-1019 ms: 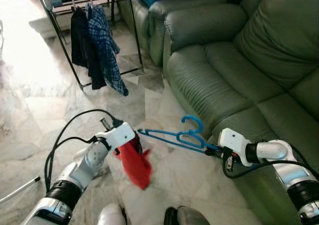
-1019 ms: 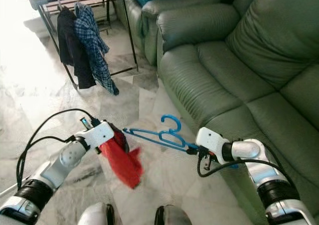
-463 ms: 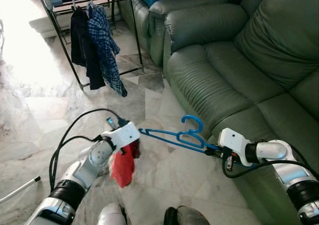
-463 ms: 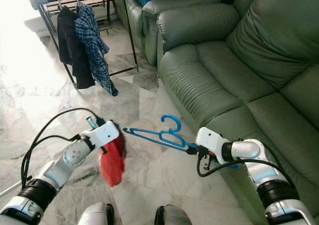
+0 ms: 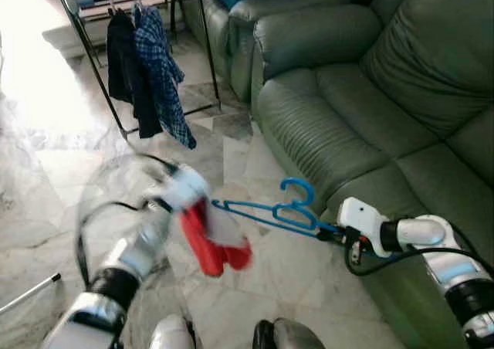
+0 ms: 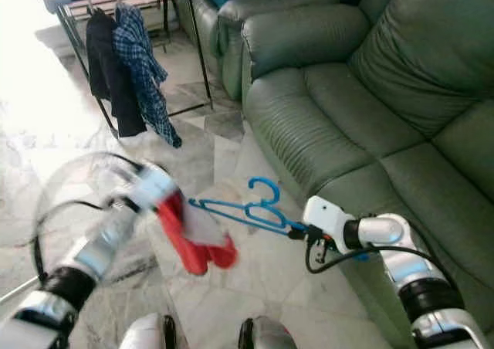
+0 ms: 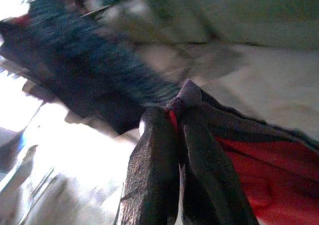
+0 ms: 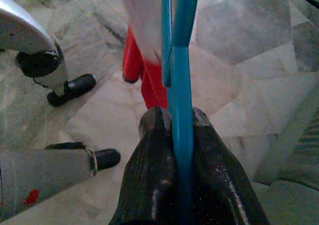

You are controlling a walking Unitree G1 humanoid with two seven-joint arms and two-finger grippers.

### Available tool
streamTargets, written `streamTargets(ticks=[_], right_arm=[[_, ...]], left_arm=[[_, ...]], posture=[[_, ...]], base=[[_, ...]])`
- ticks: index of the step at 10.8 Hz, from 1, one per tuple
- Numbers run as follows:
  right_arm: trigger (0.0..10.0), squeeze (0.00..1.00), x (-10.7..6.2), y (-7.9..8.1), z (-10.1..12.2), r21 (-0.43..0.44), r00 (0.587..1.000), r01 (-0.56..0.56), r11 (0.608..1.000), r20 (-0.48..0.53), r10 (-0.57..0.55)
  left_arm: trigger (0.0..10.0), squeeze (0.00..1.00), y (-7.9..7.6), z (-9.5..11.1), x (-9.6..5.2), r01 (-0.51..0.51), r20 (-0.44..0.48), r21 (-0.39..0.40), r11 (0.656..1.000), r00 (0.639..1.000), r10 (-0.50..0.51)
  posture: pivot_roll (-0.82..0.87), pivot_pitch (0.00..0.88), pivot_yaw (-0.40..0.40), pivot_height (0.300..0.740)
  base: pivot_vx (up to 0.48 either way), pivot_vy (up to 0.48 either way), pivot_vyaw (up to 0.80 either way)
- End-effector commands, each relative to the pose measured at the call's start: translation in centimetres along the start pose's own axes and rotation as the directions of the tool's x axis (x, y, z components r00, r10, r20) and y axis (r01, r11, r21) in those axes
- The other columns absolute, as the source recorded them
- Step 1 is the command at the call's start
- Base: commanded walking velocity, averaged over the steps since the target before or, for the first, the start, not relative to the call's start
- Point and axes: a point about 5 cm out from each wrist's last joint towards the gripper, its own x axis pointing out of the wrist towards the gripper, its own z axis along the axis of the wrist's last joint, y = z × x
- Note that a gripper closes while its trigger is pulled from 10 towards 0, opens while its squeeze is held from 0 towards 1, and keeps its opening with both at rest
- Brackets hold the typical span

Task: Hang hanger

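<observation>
Head view: our right gripper [image 5: 333,232] clamps one end of the blue hanger [image 5: 270,212]; its far tip meets the red garment [image 5: 210,241].
Left wrist: left gripper [image 7: 175,135] pinched on red cloth.
Right wrist: hanger runs straight out between the fingers [image 8: 154,150].
Handling: we judge it light, stiff, slippery; garment limp.

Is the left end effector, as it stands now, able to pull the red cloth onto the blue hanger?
Probably yes. The left end effector, shut on the red cloth, is already beside the free tip of the blue hanger, with nothing between them.
</observation>
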Motion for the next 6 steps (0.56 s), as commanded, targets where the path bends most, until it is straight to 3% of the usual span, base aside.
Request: streamTargets(ticks=[1, 2, 3, 6], right_arm=[[10.0, 0.00, -0.2, -0.5, 0.3, -0.031, 0.999, 0.046, 0.998, 0.007, -0.046], [10.0, 0.00, 0.2, -0.6, 0.3, -0.037, 0.997, 0.072, 0.997, 0.010, -0.072], [10.0, 0.00, 0.7, -0.4, 0.6, -0.033, 0.998, 0.065, 0.997, 0.022, -0.064], [10.0, 0.00, 0.7, -0.4, 0.6, -0.033, 0.998, 0.065, 0.997, 0.022, -0.064]], left_arm=[[10.0, 0.00, 1.3, 0.4, 0.6, -0.174, -0.124, -0.222, 0.959, 0.981, 0.150], [10.0, 0.00, 2.1, -0.3, 0.8, -0.316, -0.303, -0.494, 0.810, 0.936, 0.180], [10.0, 0.00, 2.9, -1.7, 0.5, -0.363, -0.333, -0.427, 0.828, 0.915, 0.229], [10.0, 0.00, 2.9, -1.7, 0.5, -0.363, -0.333, -0.427, 0.828, 0.915, 0.229]], posture=[[-0.04, 0.124, -0.070, 0.740], [-0.03, 0.127, -0.071, 0.740], [-0.03, 0.129, -0.067, 0.740], [-0.03, 0.129, -0.067, 0.740]], base=[[0.000, 0.000, 0.00], [0.000, 0.000, 0.00], [0.000, 0.000, 0.00], [0.000, 0.000, 0.00]])
